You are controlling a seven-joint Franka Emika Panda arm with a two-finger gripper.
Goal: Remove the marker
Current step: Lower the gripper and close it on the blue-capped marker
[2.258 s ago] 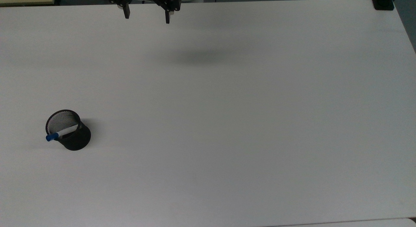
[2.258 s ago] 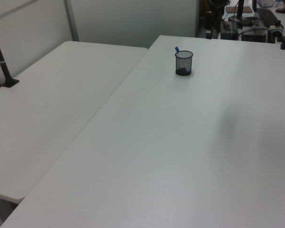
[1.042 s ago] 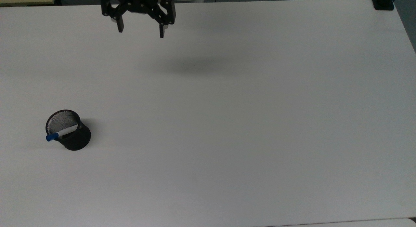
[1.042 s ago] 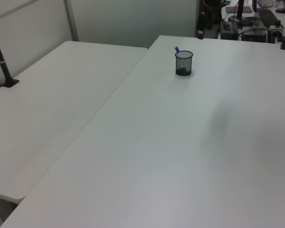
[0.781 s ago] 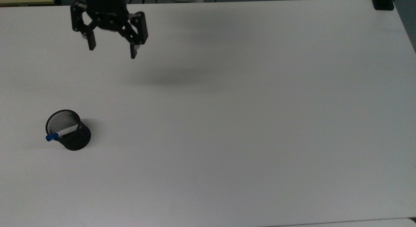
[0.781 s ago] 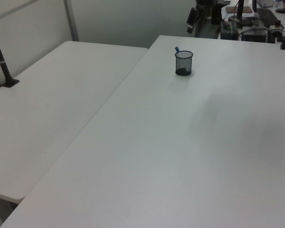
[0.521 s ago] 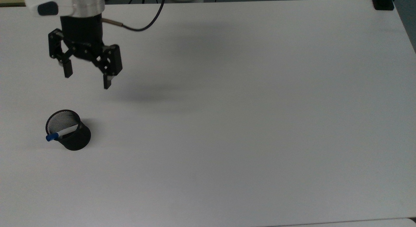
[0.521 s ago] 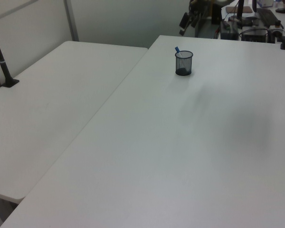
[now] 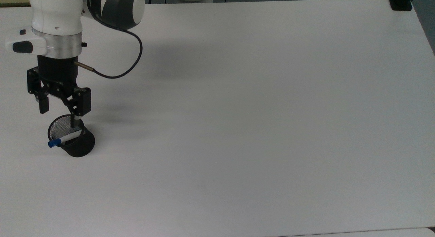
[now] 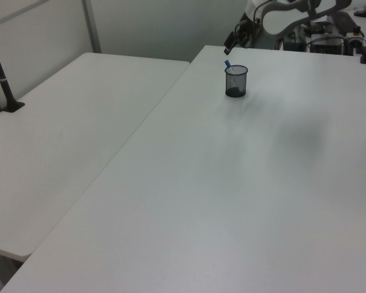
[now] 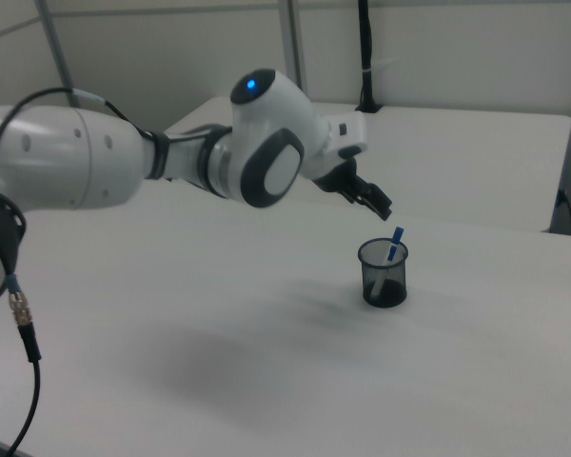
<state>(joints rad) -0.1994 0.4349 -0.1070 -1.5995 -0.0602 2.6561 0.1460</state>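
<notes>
A black mesh cup (image 9: 75,142) stands on the white table (image 9: 238,128) near the top view's left edge. The marker (image 9: 65,138) leans inside it, white barrel across the mouth, blue cap (image 9: 52,143) poking over the rim. My gripper (image 9: 58,115) hangs open just above the cup's far rim, one finger over the mouth, the other outside it, touching nothing. In the right view the gripper (image 11: 376,202) is above and left of the cup (image 11: 383,274) and the marker's blue cap (image 11: 397,234). The left view has the cup (image 10: 236,81) with the gripper (image 10: 232,41) above it.
The white arm (image 9: 57,23) and its black cable (image 9: 131,65) reach in from the top view's upper left. A black clamp (image 9: 401,2) sits at the far right corner. A second white table (image 10: 61,140) adjoins in the left view, with a black post (image 10: 3,79).
The gripper has travelled from the table's far edge toward the top view's lower left and dropped to just above the cup, staying open. Cup and marker have not moved.
</notes>
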